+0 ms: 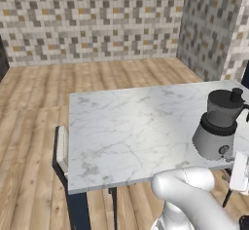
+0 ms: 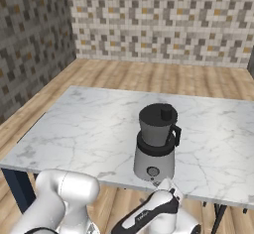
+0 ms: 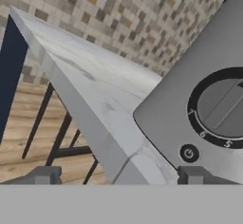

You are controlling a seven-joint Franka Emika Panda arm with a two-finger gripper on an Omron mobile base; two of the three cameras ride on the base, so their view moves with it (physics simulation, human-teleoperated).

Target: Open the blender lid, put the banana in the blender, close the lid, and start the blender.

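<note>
Gripper [image 3: 116, 175] sits low at the near table edge, right in front of the blender [image 2: 155, 144] base; jaws wide apart, nothing btwn them. In hand view the two dark fingertips [image 3: 43, 174] rise at the bottom, one over the wood floor side, other under the grey base. Same view, v. close: front knob [image 3: 227, 108] w/ numbered ring round it, small power button [image 3: 189, 153] just below-left, both on the base's metallic face. View is rolled, so the marble table [image 3: 90, 80] edge runs diagonally.

Right base view: white hand w/ dark band sits just below the table's near edge, directly beneath the blender, tip close to the base front. Left base view: hand at the right border, just beside the base.

Blender stands upright near the table's front edge, towards its right end in the left base view. Grey base, black collar, dark tapered jar w/ side handle. Blender lid [image 2: 158, 114] sits flat on the jar, knob up, closed.

Rest of the marble top [image 1: 131, 126] is bare. Beyond: wood floor [image 1: 44, 92], then mosaic tile walls [image 1: 92, 19] meeting in a corner.
</note>
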